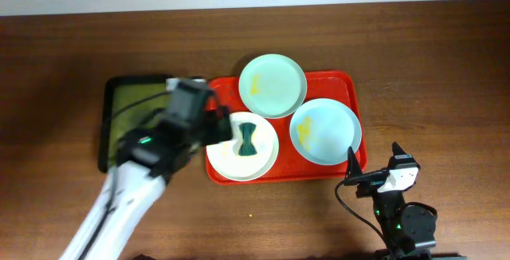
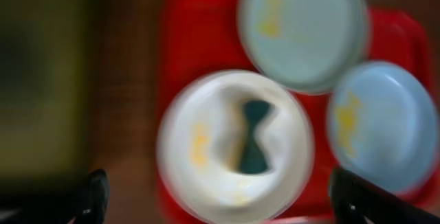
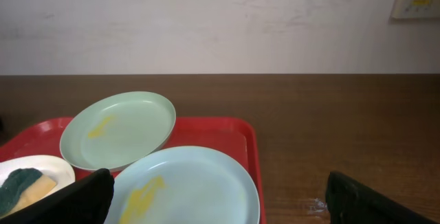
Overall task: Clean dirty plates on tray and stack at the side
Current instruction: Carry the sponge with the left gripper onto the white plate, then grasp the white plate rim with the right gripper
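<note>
Currently my left gripper (image 2: 220,191) hovers over the white plate (image 1: 239,160), jaws wide apart. A sponge (image 1: 249,139) lies on that plate. The mint plate (image 1: 272,84) and blue plate (image 1: 324,131), both yellow-smeared, sit beside it on the red tray (image 1: 348,80). My right gripper (image 3: 220,191) is near the tray's corner, jaws also apart

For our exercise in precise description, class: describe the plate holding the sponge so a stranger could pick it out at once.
Find the red tray in the middle of the wooden table. Of the three plates on it, take the white plate at its near-left corner. Unlike the mint plate and the pale blue plate, it carries a dark green sponge.
</note>
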`<state>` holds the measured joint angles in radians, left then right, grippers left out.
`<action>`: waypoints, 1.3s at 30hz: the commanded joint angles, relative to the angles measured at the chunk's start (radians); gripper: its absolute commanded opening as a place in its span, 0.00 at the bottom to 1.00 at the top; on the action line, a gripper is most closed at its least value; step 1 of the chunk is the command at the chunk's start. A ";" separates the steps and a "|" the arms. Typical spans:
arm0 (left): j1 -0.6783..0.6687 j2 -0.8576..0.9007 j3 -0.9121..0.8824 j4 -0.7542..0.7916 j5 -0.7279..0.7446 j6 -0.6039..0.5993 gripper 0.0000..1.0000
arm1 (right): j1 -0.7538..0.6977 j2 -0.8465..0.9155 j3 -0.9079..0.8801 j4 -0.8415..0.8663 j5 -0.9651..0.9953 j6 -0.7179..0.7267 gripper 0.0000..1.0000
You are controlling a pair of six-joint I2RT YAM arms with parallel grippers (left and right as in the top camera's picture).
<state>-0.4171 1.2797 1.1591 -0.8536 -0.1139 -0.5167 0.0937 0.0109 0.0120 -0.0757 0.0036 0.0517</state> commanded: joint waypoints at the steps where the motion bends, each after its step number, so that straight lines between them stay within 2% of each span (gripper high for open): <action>1: 0.074 -0.073 0.010 -0.084 -0.101 0.006 0.99 | -0.004 -0.007 -0.006 -0.006 0.011 0.000 0.98; 3: 0.090 -0.082 0.010 -0.146 -0.106 0.006 0.99 | -0.004 -0.007 -0.006 0.010 0.007 0.002 0.99; 5: 0.093 -0.079 0.010 -0.190 -0.127 0.006 0.99 | -0.002 -0.007 -0.006 0.056 -0.073 0.102 0.99; 8: 0.093 -0.071 0.005 -0.211 -0.134 0.006 0.99 | -0.002 -0.007 -0.006 0.127 -0.449 0.498 0.99; 9: 0.093 -0.069 0.005 -0.211 -0.134 0.006 0.99 | -0.003 -0.007 -0.006 0.132 -0.521 0.590 0.99; 11: 0.093 -0.065 0.005 -0.211 -0.134 0.006 0.99 | -0.003 -0.007 -0.006 0.239 -0.467 0.780 0.99; 13: 0.093 -0.065 0.005 -0.211 -0.133 0.006 0.99 | -0.003 -0.007 -0.006 0.438 -0.400 0.880 0.99; 15: 0.093 -0.065 0.005 -0.215 -0.133 0.006 0.99 | -0.003 -0.007 0.004 0.705 -0.344 0.884 0.98; 17: 0.093 -0.065 0.005 -0.222 -0.126 0.006 0.99 | -0.003 -0.006 0.100 0.864 -0.213 0.858 0.99; 19: 0.093 -0.065 0.005 -0.222 -0.118 0.006 0.99 | -0.003 0.010 0.256 0.748 -0.191 0.738 0.98; 21: 0.093 -0.065 0.005 -0.222 -0.118 0.006 0.99 | -0.003 0.069 0.526 0.356 -0.182 0.536 0.98; 22: 0.093 -0.065 0.005 -0.222 -0.118 0.006 0.99 | -0.003 0.104 0.615 0.201 -0.162 0.481 0.98; 23: 0.093 -0.065 0.005 -0.222 -0.117 0.006 0.99 | -0.003 0.178 0.775 -0.061 -0.116 0.406 0.99; 26: 0.093 -0.065 0.005 -0.222 -0.114 0.006 0.99 | -0.003 0.433 1.168 -0.653 -0.087 0.277 0.99; 28: 0.093 -0.065 0.005 -0.222 -0.114 0.006 0.99 | -0.003 0.607 1.387 -0.893 -0.173 0.233 0.99; 32: 0.093 -0.065 0.005 -0.221 -0.114 0.005 0.99 | -0.003 0.838 1.626 -1.012 -0.334 0.244 0.99; 35: 0.093 -0.065 0.005 -0.222 -0.109 0.005 0.99 | -0.001 0.951 1.643 -1.009 -0.502 0.244 0.98; 38: 0.093 -0.065 0.005 -0.221 -0.093 0.005 0.99 | 0.038 1.094 1.639 -1.123 -0.550 0.227 0.99; 39: 0.093 -0.065 0.005 -0.219 -0.092 0.005 0.99 | 0.075 1.164 1.630 -1.173 -0.539 0.198 0.87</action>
<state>-0.3286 1.2129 1.1614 -1.0737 -0.2207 -0.5167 0.1074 1.0363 1.6512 -1.1721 -0.4492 0.3073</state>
